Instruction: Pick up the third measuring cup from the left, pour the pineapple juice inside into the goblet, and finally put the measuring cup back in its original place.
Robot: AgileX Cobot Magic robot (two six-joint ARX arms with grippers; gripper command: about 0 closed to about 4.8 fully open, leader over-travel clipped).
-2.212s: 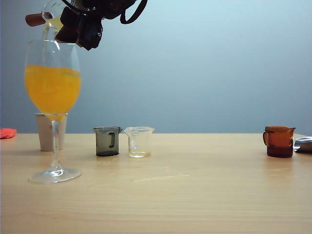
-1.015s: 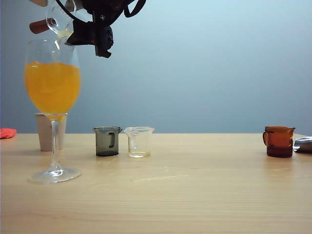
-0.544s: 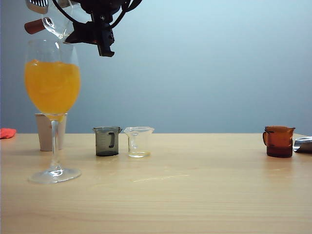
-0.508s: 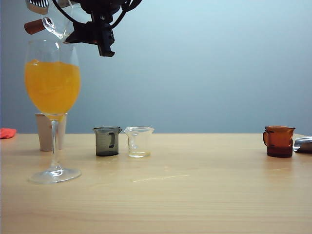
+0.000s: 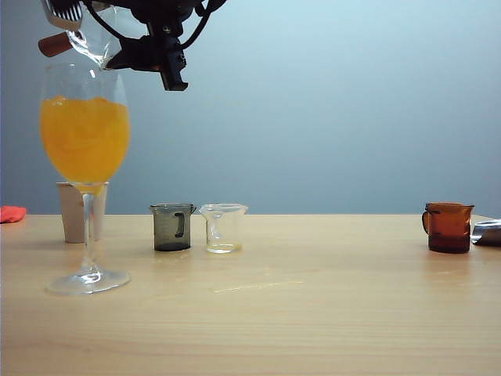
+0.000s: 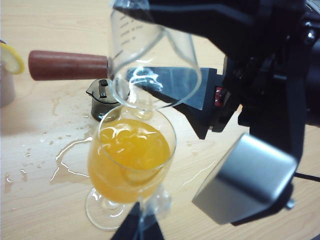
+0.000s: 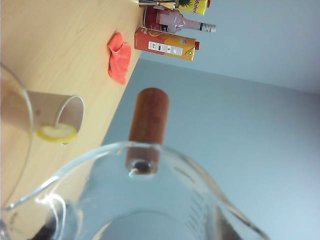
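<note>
Since a moment ago, your right gripper (image 5: 117,47) has tipped the third measuring cup (image 5: 95,37) further over, and the yellow trickle you saw before has gone from its lip. You hold that cup high over the rim of the goblet (image 5: 84,168), jaws part open and closed on its clear wall. It is a clear cup with printed marks and a brown stick handle (image 6: 67,65), and it looks empty. Your goblet stands on the table (image 5: 313,313), its bowl well filled with orange-yellow drink. Your left gripper is shut on nothing. Behind the goblet stands a paper cup (image 5: 73,211). Near it stand a grey cup (image 5: 171,227) and a small clear cup (image 5: 222,228), just beside each other. Far right sits a brown cup (image 5: 448,227). Wet splashes (image 6: 65,155) lie around the goblet's foot.
</note>
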